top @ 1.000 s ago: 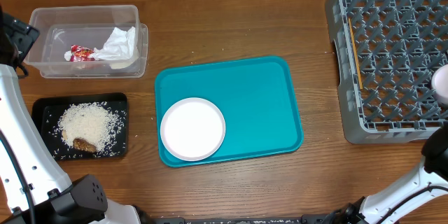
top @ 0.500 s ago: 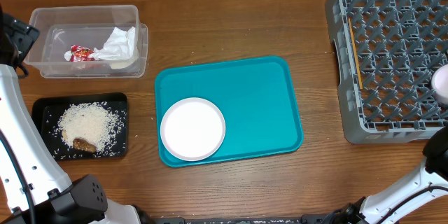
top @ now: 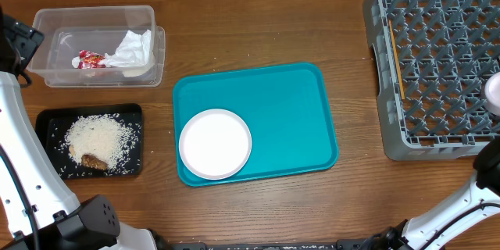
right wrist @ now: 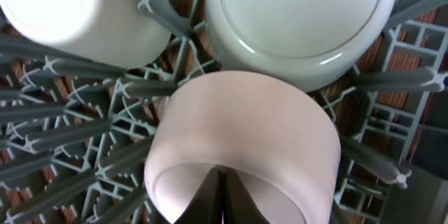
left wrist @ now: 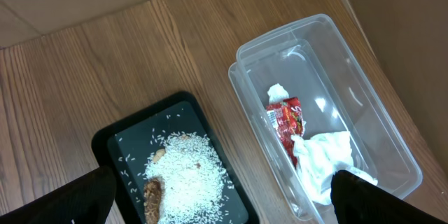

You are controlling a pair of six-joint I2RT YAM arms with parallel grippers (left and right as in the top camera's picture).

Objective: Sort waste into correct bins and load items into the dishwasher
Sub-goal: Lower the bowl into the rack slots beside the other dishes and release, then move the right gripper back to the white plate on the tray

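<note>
The clear tub (top: 48, 73) holds the crumpled white napkin (top: 134, 48) and the red-and-white wrapper (top: 90, 59); both also show in the left wrist view, napkin (left wrist: 320, 157) and wrapper (left wrist: 284, 115). The black tray (top: 47, 125) holds rice (top: 98, 137) and the brown scrap (top: 94, 160). The white plate (top: 215, 143) lies on the teal tray. My left gripper (left wrist: 224, 196) is open and empty above the tub and black tray. In the grey rack (top: 437, 62), my right gripper (right wrist: 222, 182) is shut on the rim of a pale bowl (right wrist: 245, 122), beside two white cups. Chopsticks (top: 394, 55) lie in the rack.
The teal serving tray (top: 289, 117) sits mid-table between the bins and the rack. The rack's upright pegs (right wrist: 84, 133) crowd round the held bowl. A cardboard wall (left wrist: 413, 35) stands behind the tub.
</note>
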